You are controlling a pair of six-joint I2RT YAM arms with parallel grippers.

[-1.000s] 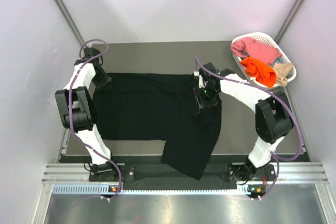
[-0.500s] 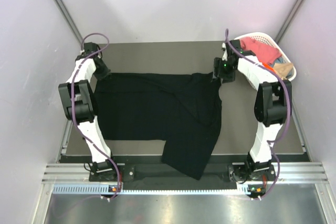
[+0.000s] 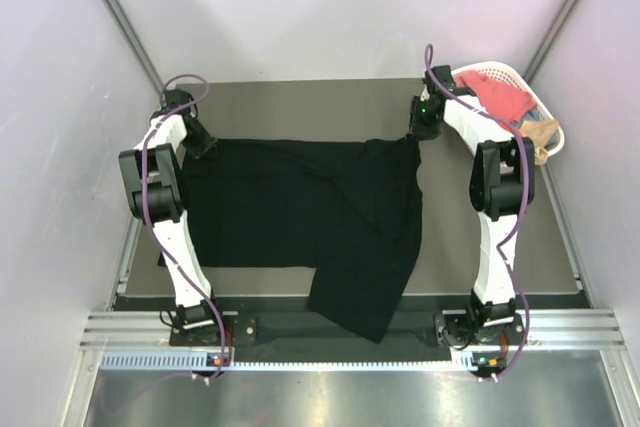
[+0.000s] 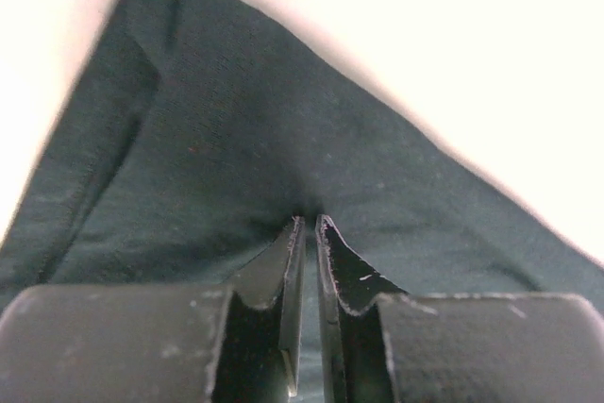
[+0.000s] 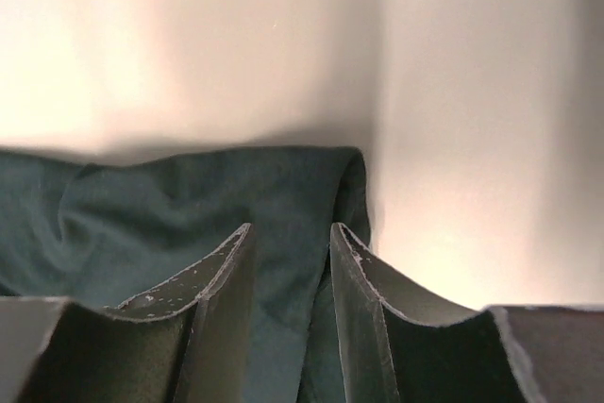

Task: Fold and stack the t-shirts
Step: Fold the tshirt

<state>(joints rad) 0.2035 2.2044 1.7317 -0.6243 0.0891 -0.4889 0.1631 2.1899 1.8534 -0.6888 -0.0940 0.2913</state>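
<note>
The left gripper (image 4: 309, 224) has its jaws drawn almost together on a small pucker of the black t-shirt (image 4: 236, 139), so it is pinching the cloth; the fabric gathers into creases right at the tips, which suggests the bite is shallow and close to the hem. The right gripper (image 5: 291, 228) has its jaws parted and straddling the opposite far corner of the same shirt; cloth lies in the gap, but nothing shows it squeezed, so I judge this side not yet clamped.

Seen from above, the two arms reach to the far left and far right corners of the shirt; this pairing makes sense if the far edge is to be lifted evenly and drawn taut or carried towards the near side for a first fold. The shirt lies spread across the dark tabletop (image 3: 300, 97); its right part is rumpled and doubled over, and a flap hangs over the near edge, so it needs flattening before a clean fold.

The white basket (image 3: 480, 68) stands at the far right corner, just beside the right arm; a pink shirt (image 3: 497, 94) and a beige one (image 3: 541, 136) wait inside it, so the task looks to be at an early stage.
</note>
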